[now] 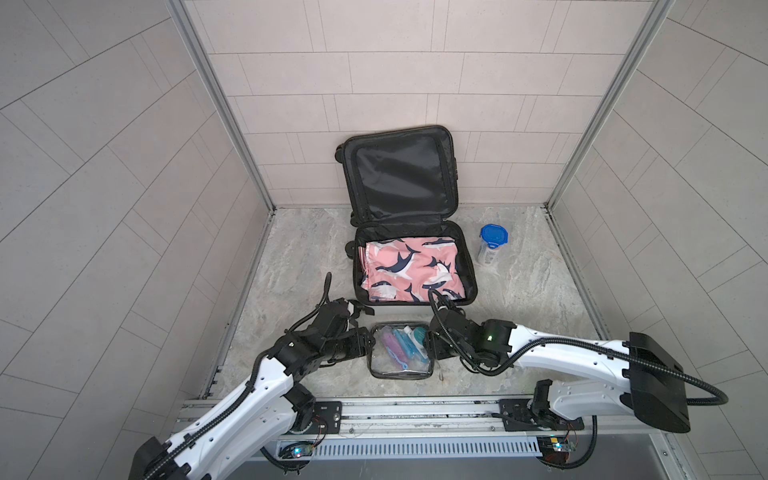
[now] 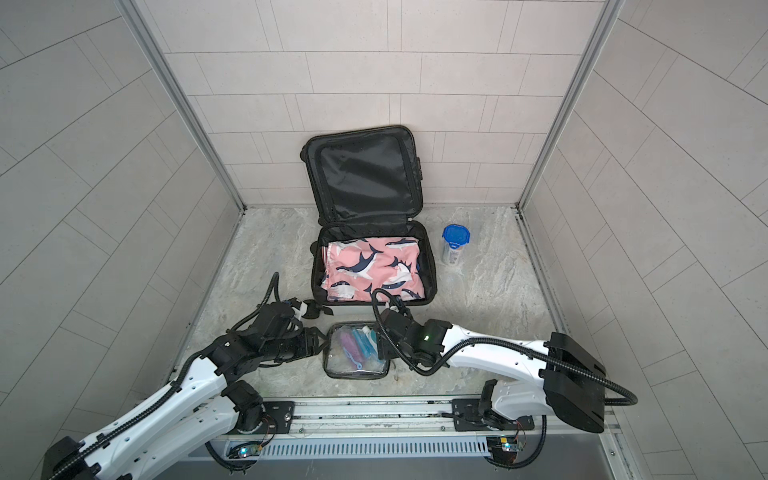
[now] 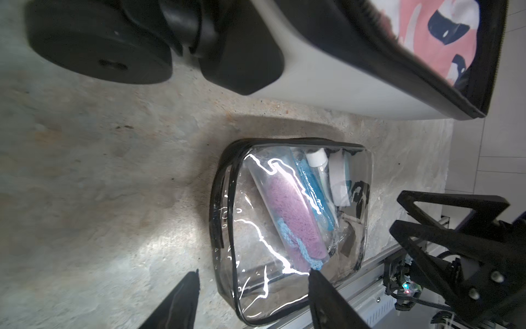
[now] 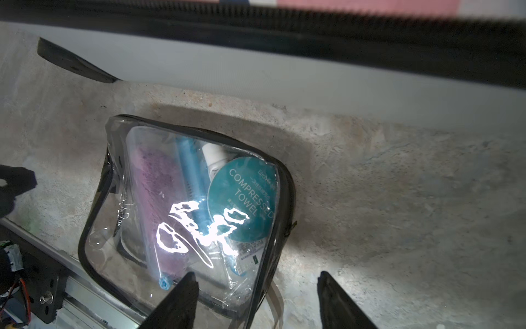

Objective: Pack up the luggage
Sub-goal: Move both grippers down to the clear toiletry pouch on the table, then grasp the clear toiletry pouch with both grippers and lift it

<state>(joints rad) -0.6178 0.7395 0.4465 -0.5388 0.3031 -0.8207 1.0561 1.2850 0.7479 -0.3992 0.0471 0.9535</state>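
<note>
Both open, left claw point(image 3: 253, 275) and right claw point(image 4: 257, 275) straddle opposite pouch point(image 1: 401, 351) edges. I judge: joint lift into luggage point(image 1: 399, 178).

The small white hard-shell suitcase with black fabric lining point(image 1: 399, 178) point(image 2: 361, 178) lies open. Its lid stands tilted back against the tiled back wall point(image 1: 395, 83), and its base lies flat just in front of that wall. A folded pink cloth with a navy-and-white fish print point(image 1: 411, 270) fills the base. Black zipper trim edges the white shell, and a black wheel point(image 3: 99, 48) shows at a corner.
</note>
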